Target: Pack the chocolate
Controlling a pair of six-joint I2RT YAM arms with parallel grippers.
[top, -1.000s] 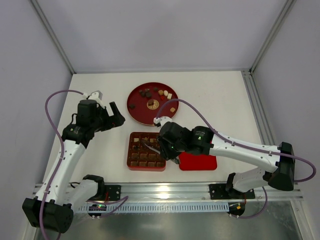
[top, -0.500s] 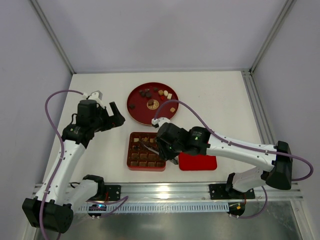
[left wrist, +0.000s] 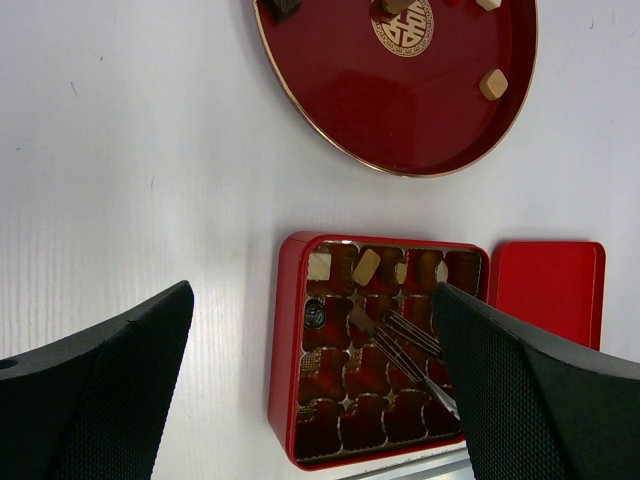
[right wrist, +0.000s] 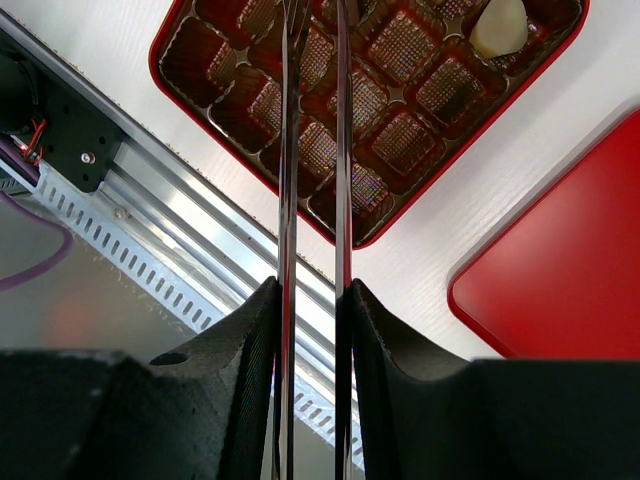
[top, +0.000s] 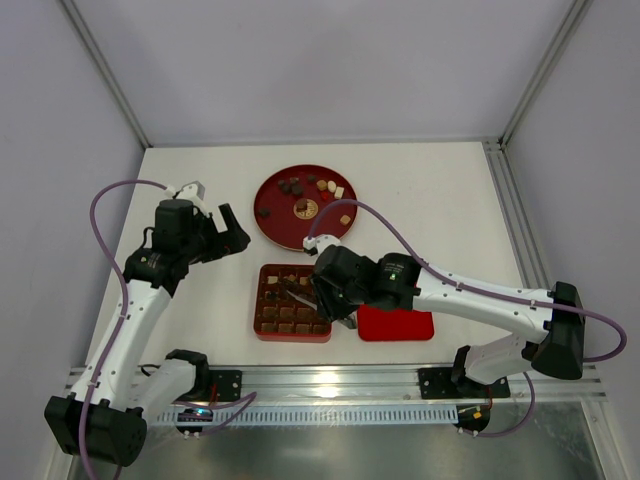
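Left claw [top: 233, 232]: wide, ten o'clock of red grid box [left wrist: 284, 350]. Right claw [right wrist: 312, 290]: narrow, gripping tweezers [right wrist: 342, 150] over box.

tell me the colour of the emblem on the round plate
Gold emblem on a red plate; the left wrist view shows it best.

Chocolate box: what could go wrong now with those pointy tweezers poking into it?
The right gripper has its thin tweezers low over the cups of the red box. Lifting out crooked might snag a divider and tug the box, or flick out a packed piece like the cream chocolate. The lid lies right beside the box, so the gripper might bump it.
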